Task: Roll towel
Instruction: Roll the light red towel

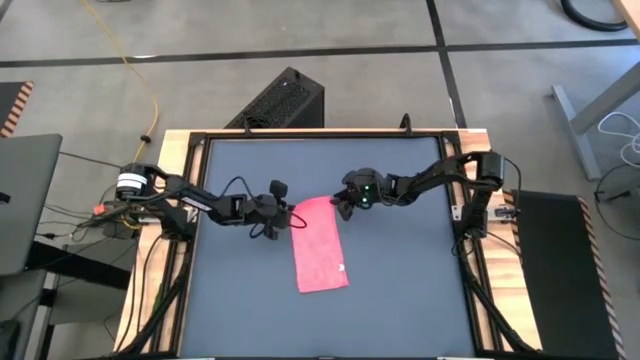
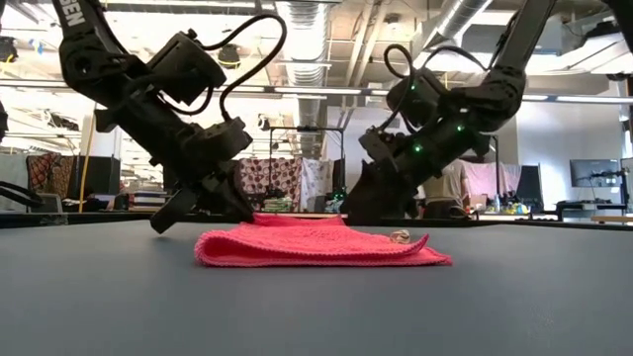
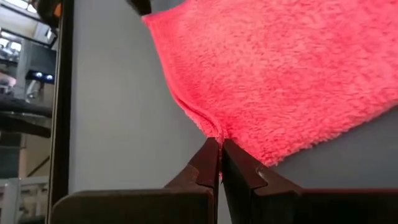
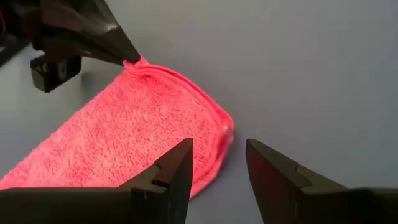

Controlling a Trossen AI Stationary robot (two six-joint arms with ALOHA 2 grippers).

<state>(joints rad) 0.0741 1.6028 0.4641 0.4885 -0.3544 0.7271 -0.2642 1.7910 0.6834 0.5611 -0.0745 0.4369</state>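
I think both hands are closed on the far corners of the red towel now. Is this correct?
Not quite. Only the left hand is closed on a corner of the towel; the left wrist view shows the cloth pinched there. The right hand is open, its fingers apart at the other far corner without gripping it, as the right wrist view shows.
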